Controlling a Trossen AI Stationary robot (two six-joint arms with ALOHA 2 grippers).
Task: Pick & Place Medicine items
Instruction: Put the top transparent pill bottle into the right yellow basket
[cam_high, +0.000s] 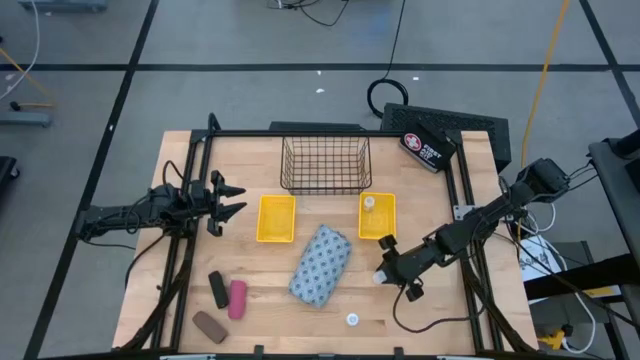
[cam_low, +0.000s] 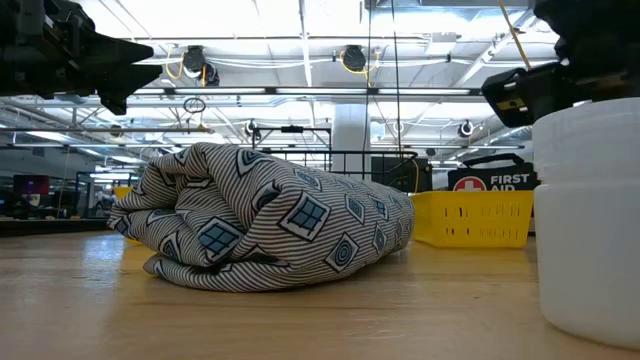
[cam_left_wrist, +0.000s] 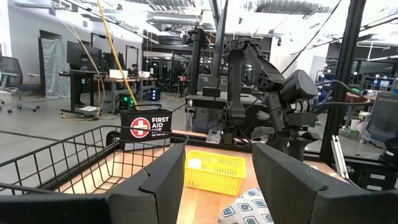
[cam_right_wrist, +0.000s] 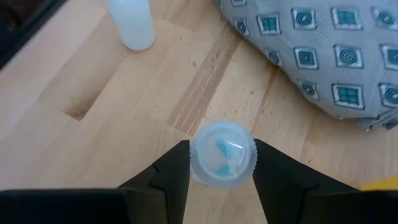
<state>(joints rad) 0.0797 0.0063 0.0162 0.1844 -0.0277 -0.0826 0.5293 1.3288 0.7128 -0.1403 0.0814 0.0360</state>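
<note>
White bottle (cam_right_wrist: 222, 154) sitting between the right end effector (cam_right_wrist: 221, 163) fingers, which are closing on its sides.
It is being held over the desk (cam_high: 420, 320) beside the patterned pouch (cam_high: 320, 264); the left end effector (cam_high: 228, 198) is hovering open near the left yellow tray (cam_high: 277, 218).

Bright even overhead light, glaring ceiling lamps in low view, soft shadows, nearest white bottle (cam_low: 590, 215) blurred
</note>
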